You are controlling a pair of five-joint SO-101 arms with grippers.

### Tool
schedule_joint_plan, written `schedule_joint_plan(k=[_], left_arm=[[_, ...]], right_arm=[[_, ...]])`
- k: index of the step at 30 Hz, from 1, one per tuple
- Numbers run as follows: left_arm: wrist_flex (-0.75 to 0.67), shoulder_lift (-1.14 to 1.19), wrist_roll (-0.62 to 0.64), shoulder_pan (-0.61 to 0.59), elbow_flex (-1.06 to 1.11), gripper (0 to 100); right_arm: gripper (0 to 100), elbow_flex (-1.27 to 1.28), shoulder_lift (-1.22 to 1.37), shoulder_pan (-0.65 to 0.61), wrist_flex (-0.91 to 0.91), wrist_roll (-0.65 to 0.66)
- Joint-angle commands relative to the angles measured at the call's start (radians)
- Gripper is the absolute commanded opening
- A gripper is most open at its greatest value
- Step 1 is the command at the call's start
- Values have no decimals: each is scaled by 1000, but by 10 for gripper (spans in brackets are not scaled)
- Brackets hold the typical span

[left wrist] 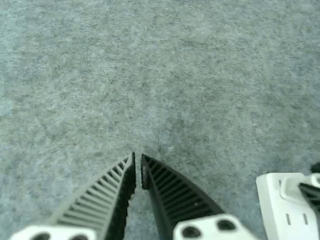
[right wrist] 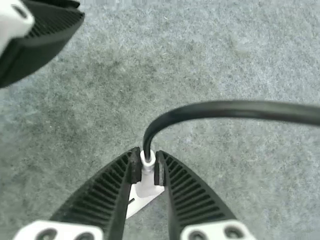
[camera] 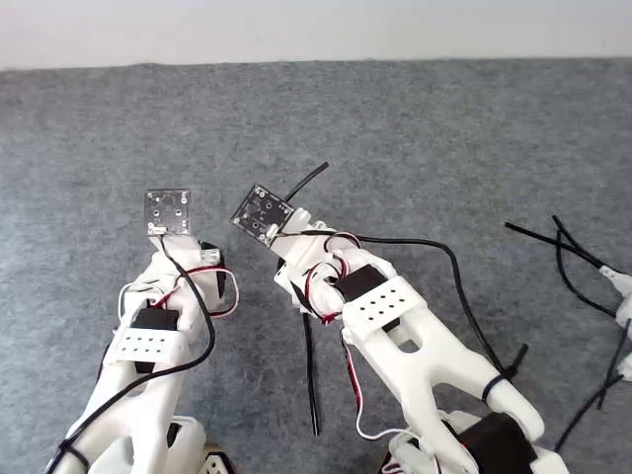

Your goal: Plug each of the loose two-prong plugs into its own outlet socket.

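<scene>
My right gripper (right wrist: 146, 161) is shut on a small white outlet block (right wrist: 144, 186), held just above the grey carpet. The block's black cable (right wrist: 225, 109) loops up and runs off to the side. My left gripper (left wrist: 137, 160) is shut with nothing in it, tips low over bare carpet. The white outlet block (left wrist: 282, 205) with narrow slots is held close beside it. In the high view both arms (camera: 148, 346) (camera: 385, 306) stand side by side at the middle of the table, and their heads hide the fingers. The other arm's black finger (right wrist: 40, 25) shows in the right wrist view.
More black cables (camera: 578, 262) with white ends (camera: 622, 286) lie at the right edge of the grey carpet (camera: 444, 128). A straight black cable (camera: 311, 375) lies between the two arms. The far half of the carpet is bare.
</scene>
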Motion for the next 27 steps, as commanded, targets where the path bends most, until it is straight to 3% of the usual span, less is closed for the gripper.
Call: schedule_joint_plan(k=[1, 8, 19, 27], left_arm=[[-26, -20, 17, -23, -51, 19], [-25, -20, 43, -26, -51, 19], [-25, -20, 41, -25, -51, 19], [-25, -18, 40, -20, -48, 19]], right_arm=[[9, -66, -7, -1, -5, -46], [9, -72, -16, 24, 36, -55], [9, -203, -102, 188, 492, -144], [9, -57, -105, 338, 568, 21]])
